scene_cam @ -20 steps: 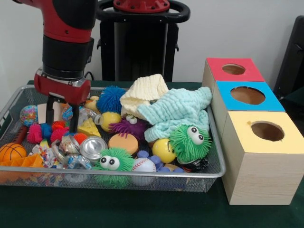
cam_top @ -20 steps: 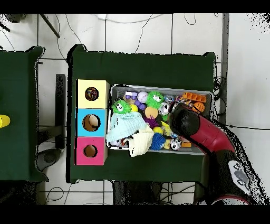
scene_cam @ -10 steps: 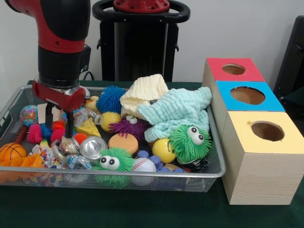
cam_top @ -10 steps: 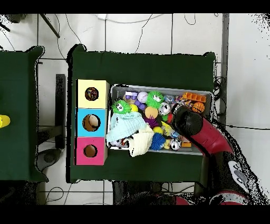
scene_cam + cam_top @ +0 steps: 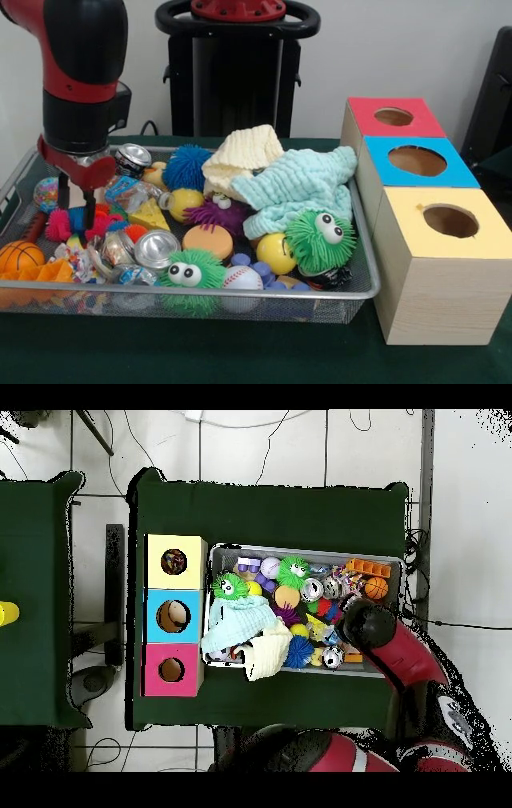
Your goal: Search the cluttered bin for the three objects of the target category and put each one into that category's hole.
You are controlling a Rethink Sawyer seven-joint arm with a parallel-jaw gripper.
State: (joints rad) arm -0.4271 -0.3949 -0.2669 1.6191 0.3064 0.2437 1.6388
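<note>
Gripper: the gripper [image 5: 74, 210] hangs at the bin's left end, fingers wide apart, holding nothing, among the pink spiky balls [image 5: 58, 225].
Bin: the bin [image 5: 364, 293] looks full; target category unclear.
Boxes: the yellow and blue boxes [image 5: 442, 264] show objects inside.
Progress: apparently barely begun.

bin [image 5: 364, 293] packed (cloths [image 5: 292, 186] heaped), holes [image 5: 417, 161] clear

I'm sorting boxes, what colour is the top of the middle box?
Blue, on the middle box; clearest in the front view.
</note>
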